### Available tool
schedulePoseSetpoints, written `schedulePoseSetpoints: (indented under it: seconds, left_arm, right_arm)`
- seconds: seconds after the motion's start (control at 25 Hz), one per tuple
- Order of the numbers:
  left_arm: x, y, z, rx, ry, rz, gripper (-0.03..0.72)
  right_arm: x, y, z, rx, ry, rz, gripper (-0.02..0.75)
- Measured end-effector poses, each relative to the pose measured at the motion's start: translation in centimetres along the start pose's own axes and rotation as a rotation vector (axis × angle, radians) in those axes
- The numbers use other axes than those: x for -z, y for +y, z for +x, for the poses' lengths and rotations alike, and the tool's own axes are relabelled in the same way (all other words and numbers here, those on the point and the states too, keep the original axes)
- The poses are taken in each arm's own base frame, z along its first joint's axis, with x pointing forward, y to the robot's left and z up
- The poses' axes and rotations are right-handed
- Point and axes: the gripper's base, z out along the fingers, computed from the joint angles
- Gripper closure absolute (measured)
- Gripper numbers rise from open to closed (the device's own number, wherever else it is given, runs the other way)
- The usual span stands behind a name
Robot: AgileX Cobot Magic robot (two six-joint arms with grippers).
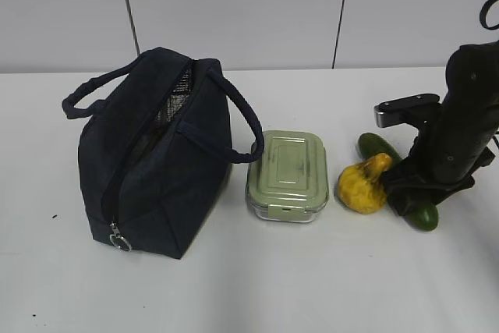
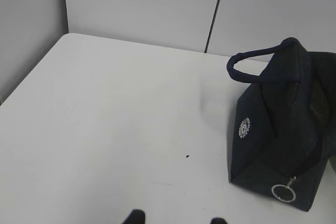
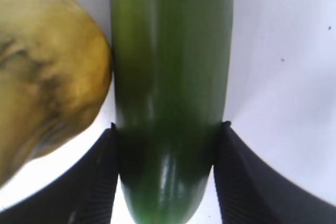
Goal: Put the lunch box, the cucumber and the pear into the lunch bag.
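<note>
The dark green cucumber (image 1: 425, 217) lies on the white table at the right, next to the yellow pear (image 1: 362, 185). My right gripper (image 1: 413, 193) is down over the cucumber. In the right wrist view its black fingers (image 3: 100, 182) press both sides of the cucumber (image 3: 170, 66), with the pear (image 3: 47, 77) touching it on the left. The lunch box (image 1: 287, 173) with its pale green lid stands between the pear and the navy lunch bag (image 1: 156, 169), whose top gapes open. My left gripper (image 2: 177, 217) is open above bare table, left of the bag (image 2: 283, 129).
The table (image 1: 312, 286) meets a pale panelled wall at the back. The bag's metal ring pull (image 1: 119, 241) hangs at its near lower corner. The bag's handles (image 1: 93, 91) stick out to both sides.
</note>
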Motion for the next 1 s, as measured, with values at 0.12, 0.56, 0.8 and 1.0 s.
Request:
schedulePoseSetpoints:
  seconds: [0.12,0.56,0.8,1.0]
  left_arm:
    - [0.4,-0.2,-1.0,-0.005,0.006,0.014,0.445]
    - [-6.6,-3.3,-9.7,-0.075,0.248,0.26,0.357]
    - [-14.2,-4.9,-11.7,-0.114,0.411,0.431,0.307]
    - [-19.6,-5.4,-11.5,-0.155,0.538,0.48,0.305]
  right_arm:
    - [0.0,0.0,0.0,0.001,0.003,0.002,0.355]
    - [3.2,-1.2,0.2,-0.041,-0.052,0.078,0.357]
    - [5.3,-1.3,0.2,-0.076,-0.11,0.084,0.358]
    - [7.6,-1.3,0.4,-0.082,-0.175,0.091,0.358]
